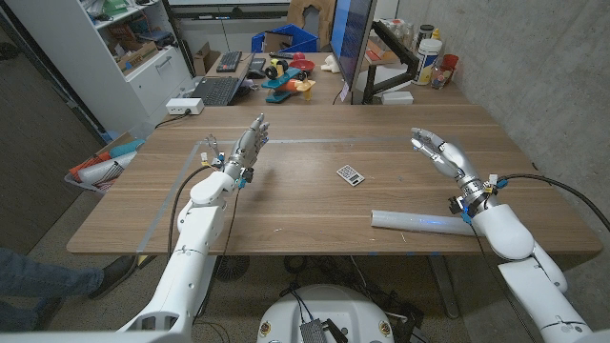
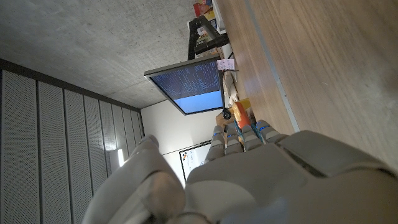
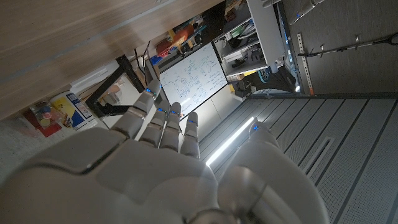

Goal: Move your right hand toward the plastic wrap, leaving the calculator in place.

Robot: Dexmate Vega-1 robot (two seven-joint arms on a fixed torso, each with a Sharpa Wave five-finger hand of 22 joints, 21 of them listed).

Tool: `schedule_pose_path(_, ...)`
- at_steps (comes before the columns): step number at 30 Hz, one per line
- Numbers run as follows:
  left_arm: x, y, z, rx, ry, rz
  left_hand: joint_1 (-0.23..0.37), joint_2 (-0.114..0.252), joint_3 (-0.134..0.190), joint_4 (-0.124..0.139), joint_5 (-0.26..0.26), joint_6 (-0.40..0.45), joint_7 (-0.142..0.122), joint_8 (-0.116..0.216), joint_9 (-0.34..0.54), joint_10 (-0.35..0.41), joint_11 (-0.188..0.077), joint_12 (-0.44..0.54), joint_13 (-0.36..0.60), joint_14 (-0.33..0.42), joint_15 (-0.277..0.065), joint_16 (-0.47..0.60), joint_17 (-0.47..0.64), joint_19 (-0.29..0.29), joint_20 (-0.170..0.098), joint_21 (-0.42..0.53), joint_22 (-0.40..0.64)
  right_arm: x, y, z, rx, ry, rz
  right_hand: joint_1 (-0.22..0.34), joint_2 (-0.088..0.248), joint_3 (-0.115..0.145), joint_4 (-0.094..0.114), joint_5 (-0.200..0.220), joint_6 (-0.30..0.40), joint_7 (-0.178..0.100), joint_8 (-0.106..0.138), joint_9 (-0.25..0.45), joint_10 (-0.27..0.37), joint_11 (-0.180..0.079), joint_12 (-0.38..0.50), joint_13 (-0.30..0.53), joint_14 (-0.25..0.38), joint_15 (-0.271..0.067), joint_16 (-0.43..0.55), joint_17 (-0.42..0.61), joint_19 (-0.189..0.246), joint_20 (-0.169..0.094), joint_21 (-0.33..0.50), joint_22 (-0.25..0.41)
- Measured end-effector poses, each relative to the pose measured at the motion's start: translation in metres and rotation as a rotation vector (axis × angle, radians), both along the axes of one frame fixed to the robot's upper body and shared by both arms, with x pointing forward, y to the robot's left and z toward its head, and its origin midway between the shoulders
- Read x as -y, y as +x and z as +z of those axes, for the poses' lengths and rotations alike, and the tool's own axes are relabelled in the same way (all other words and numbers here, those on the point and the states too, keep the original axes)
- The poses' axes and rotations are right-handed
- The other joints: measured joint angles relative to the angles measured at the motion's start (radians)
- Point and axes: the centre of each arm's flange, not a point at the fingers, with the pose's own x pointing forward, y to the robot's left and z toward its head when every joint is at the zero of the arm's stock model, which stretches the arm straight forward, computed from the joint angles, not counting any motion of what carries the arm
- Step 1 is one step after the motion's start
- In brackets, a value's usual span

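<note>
On the left of the head view, the left hand [image 1: 250, 143] stands over the wooden counter [image 1: 286, 214] with fingers stretched out and nothing in them; it is well apart from both task items. Toward the middle lies the calculator [image 1: 350, 174], small and flat, turned slightly askew. Further right, near the counter's front edge, the plastic wrap [image 1: 421, 222] lies as a long pale roll, its long axis running nearly side to side, one end pointing toward the calculator side and the other reaching just beside the right forearm. The right hand [image 1: 437, 151] hovers released, fingers apart, holding nothing. The roll lies nearer the robot than this hand, so the reach probably goes back and down, away from the calculator.
</note>
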Motion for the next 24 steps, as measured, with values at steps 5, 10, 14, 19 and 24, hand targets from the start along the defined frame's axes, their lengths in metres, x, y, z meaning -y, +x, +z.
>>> schedule_pose_path(5, -0.001, 0.0, 0.002, 0.002, -0.001, -0.001, 0.0, 0.0, 0.0, 0.0, 0.0, 0.0, 0.0, 0.0, 0.0, 0.0, 0.0, 0.0, 0.0, 0.0, 0.0, 0.0, 0.0, 0.0, 0.0, -0.007, 0.0, 0.0, -0.004, -0.003, 0.008, -0.001, -0.019, 0.0, 0.0, 0.0, 0.0, 0.004, 0.0, 0.0, 0.0, 0.0, 0.0, 0.0, 0.0, 0.0, 0.004, 0.004, 0.0, 0.0, 0.005, -0.005, 0.0, 0.0)
schedule_pose_path(10, -0.001, 0.001, 0.002, 0.002, -0.002, -0.001, 0.0, 0.0, 0.0, 0.0, -0.004, 0.0, 0.0, 0.0, 0.0, 0.0, 0.0, 0.0, 0.0, 0.0, 0.0, 0.0, 0.0, 0.0, 0.0, -0.011, 0.0, 0.0, -0.006, -0.005, 0.013, -0.006, -0.032, 0.0, 0.0, -0.004, -0.004, 0.007, 0.005, -0.005, 0.0, 0.0, 0.006, -0.006, 0.0, 0.0, 0.009, -0.002, 0.0, 0.0, 0.005, -0.005, -0.002, 0.0)
schedule_pose_path(14, -0.002, 0.001, 0.001, 0.001, -0.003, -0.002, 0.0, 0.0, 0.0, 0.0, -0.004, 0.0, 0.0, 0.0, 0.0, 0.0, 0.0, 0.0, 0.0, 0.0, 0.0, 0.0, 0.0, 0.004, 0.004, -0.011, 0.0, -0.002, -0.009, -0.006, 0.029, -0.018, -0.048, 0.0, 0.0, -0.004, -0.004, 0.011, 0.009, -0.009, 0.0, 0.0, 0.011, -0.011, 0.0, 0.0, 0.015, 0.0, 0.0, -0.005, 0.018, -0.007, -0.007, 0.0)
schedule_pose_path(19, -0.002, 0.001, 0.002, 0.004, -0.003, -0.002, -0.003, 0.003, 0.0, 0.0, -0.004, 0.0, 0.0, 0.0, 0.0, 0.0, 0.0, 0.0, 0.0, 0.0, 0.0, 0.0, 0.0, 0.004, 0.004, -0.011, 0.0, -0.003, -0.012, -0.009, 0.043, -0.032, -0.061, 0.0, 0.0, -0.004, -0.004, 0.019, 0.013, -0.013, 0.0, 0.0, 0.02, -0.02, 0.0, 0.0, 0.022, 0.0, 0.004, -0.005, 0.032, -0.014, -0.007, 0.0)
schedule_pose_path(24, -0.003, 0.0, 0.002, 0.006, -0.005, -0.002, -0.004, 0.004, -0.003, -0.003, -0.004, 0.0, 0.0, 0.0, 0.0, 0.0, 0.0, 0.0, 0.0, 0.0, 0.0, 0.0, 0.0, 0.004, 0.004, -0.011, 0.0, -0.004, -0.016, -0.011, 0.064, -0.043, -0.076, 0.0, 0.0, -0.006, -0.006, 0.024, 0.018, -0.018, 0.0, 0.0, 0.029, -0.029, 0.004, 0.0, 0.033, 0.0, 0.004, -0.005, 0.043, -0.018, -0.01, 0.0)
